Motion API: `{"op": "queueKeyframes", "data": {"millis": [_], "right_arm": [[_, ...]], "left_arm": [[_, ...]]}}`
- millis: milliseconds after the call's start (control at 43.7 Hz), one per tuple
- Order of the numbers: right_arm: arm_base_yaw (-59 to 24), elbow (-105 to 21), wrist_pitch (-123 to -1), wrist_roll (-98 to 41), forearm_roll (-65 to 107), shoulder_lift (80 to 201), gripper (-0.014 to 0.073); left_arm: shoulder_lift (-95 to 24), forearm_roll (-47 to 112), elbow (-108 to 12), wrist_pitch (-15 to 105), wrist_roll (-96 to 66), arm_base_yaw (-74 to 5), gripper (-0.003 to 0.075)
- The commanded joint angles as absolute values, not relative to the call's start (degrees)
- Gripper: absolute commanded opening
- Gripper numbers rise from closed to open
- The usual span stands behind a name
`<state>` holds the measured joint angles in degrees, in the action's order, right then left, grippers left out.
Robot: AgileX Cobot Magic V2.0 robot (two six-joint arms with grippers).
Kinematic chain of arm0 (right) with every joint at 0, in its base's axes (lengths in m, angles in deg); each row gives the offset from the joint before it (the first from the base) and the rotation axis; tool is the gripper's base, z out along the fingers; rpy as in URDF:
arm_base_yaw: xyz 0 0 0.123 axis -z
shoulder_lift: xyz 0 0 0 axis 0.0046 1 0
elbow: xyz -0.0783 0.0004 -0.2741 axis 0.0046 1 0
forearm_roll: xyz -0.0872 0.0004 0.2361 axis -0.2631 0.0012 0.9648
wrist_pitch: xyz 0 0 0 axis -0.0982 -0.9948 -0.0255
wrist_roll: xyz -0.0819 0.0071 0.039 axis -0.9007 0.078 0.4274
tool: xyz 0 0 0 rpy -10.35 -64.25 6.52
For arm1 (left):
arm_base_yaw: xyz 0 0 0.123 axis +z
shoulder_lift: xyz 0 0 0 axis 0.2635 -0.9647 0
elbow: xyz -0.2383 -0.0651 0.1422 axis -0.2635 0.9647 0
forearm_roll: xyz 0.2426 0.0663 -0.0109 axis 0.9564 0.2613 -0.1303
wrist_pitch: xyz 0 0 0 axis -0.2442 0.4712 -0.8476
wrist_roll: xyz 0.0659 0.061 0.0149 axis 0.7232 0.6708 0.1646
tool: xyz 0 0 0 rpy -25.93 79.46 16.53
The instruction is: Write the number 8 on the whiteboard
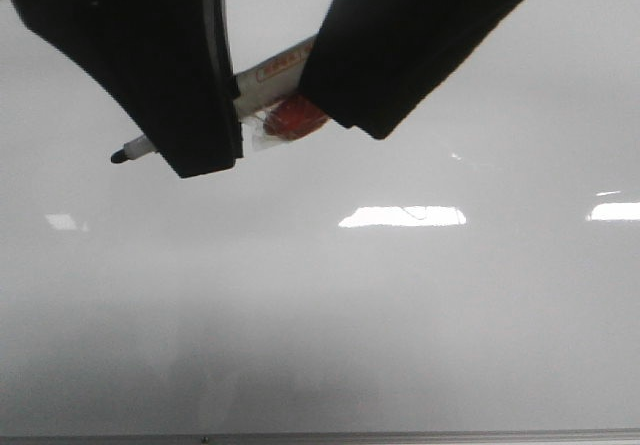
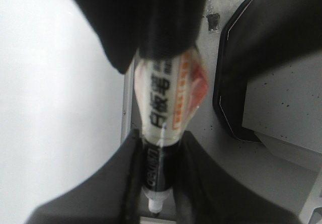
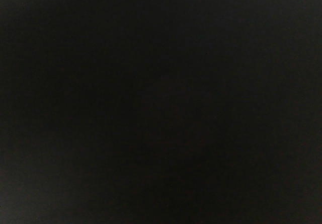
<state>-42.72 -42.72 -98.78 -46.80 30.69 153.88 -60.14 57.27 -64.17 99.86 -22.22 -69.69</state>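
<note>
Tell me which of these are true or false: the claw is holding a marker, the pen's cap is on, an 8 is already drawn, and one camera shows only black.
1. The gripper holds a marker. True.
2. The marker's cap is on. False: its dark tip is bare.
3. An 8 is already on the whiteboard. False: no finished figure shows, only light reflections.
4. The right wrist view is all black. True.
</note>
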Motion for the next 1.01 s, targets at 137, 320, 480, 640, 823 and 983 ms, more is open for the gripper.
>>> {"op": "queueKeyframes", "data": {"millis": [137,320,480,640,823,983], "right_arm": [[-42.91,-44.63,-97.81,-47.31,32.70,152.69,-0.0059],[-42.91,-44.63,-98.07,-47.31,32.81,152.69,-0.0069],[-42.77,-44.63,-98.57,-47.36,32.41,152.57,-0.0069],[-41.35,-44.38,-100.15,-47.36,32.46,152.14,-0.0069],[-39.10,-41.08,-96.34,-47.36,33.76,150.35,-0.0069],[-36.33,-36.49,-89.41,-47.36,38.47,149.43,-0.0069]], "left_arm": [[-57.40,56.57,-66.11,96.94,-22.48,-69.84,-0.0002],[-57.40,56.83,-66.11,96.27,-25.49,-69.81,0.0182],[-57.13,56.16,-65.12,95.93,-28.86,-66.98,0.0361],[-52.42,50.00,-59.08,90.88,-27.72,-62.19,0.0349],[-40.31,48.31,-46.84,81.00,-27.71,-56.36,0.0347],[-25.77,42.47,-34.17,67.89,-27.82,-49.37,0.0347]]}}
